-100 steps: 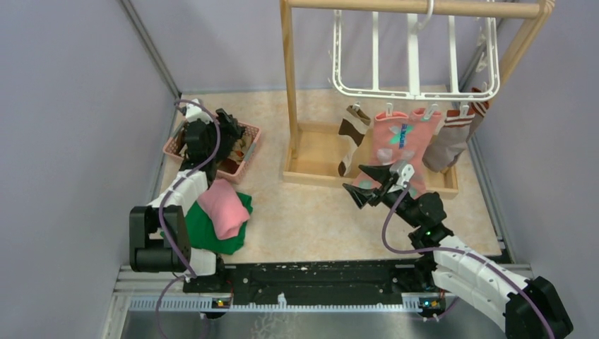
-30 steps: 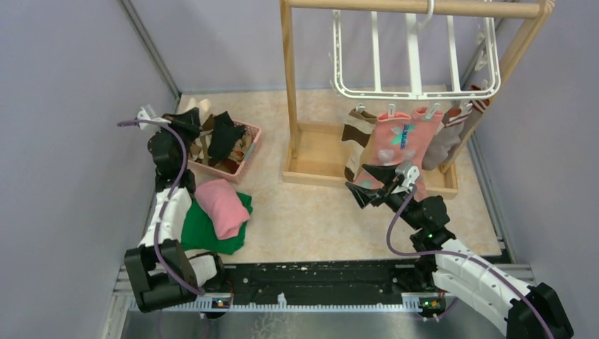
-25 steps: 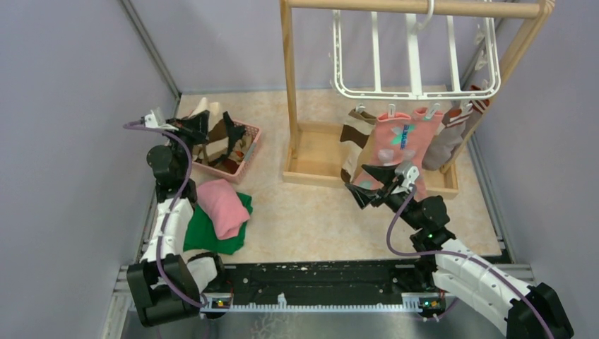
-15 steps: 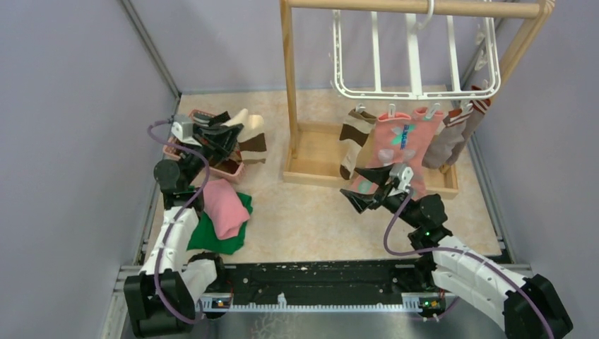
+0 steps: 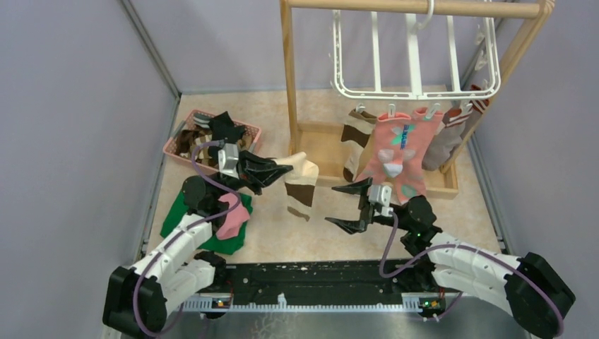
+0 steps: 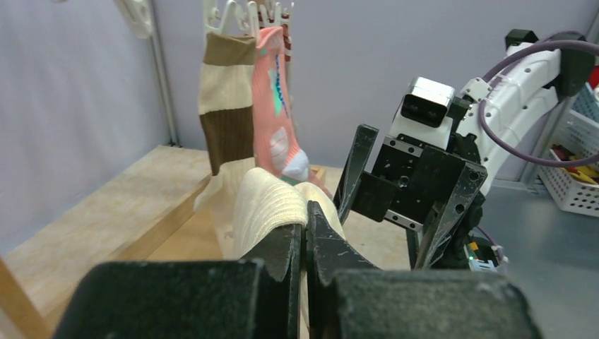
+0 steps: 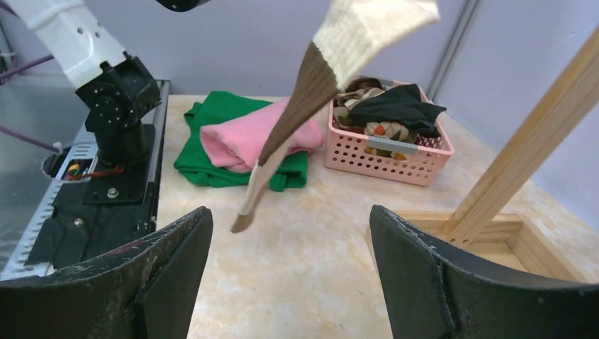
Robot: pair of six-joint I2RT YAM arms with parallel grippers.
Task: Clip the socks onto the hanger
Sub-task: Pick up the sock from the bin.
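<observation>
My left gripper (image 5: 280,169) is shut on the cream part of a brown-cream striped sock (image 5: 299,188), which dangles in the air above the middle of the table. The left wrist view shows the pads (image 6: 289,244) pinched tight on that sock (image 6: 265,205). To its right, my right gripper (image 5: 332,205) stands open and empty, pointing at the sock. From the right wrist the sock (image 7: 311,92) hangs above and beyond the spread fingers (image 7: 180,247). On the white hanger (image 5: 417,92) hang a striped sock (image 5: 351,145), a salmon pink one (image 5: 394,152) and a grey-brown one (image 5: 452,134).
A pink basket (image 5: 251,131) with more socks stands at the back left. A green cloth (image 5: 189,220) under a folded pink cloth (image 5: 229,217) lies beside the left arm. The hanger hangs from a wooden frame stand (image 5: 289,85) whose base tray (image 5: 318,152) sits behind the grippers.
My left arm has lifted the striped sock out of the basket and swung it right to the table's middle. The right gripper has moved left and opened a little wider.
</observation>
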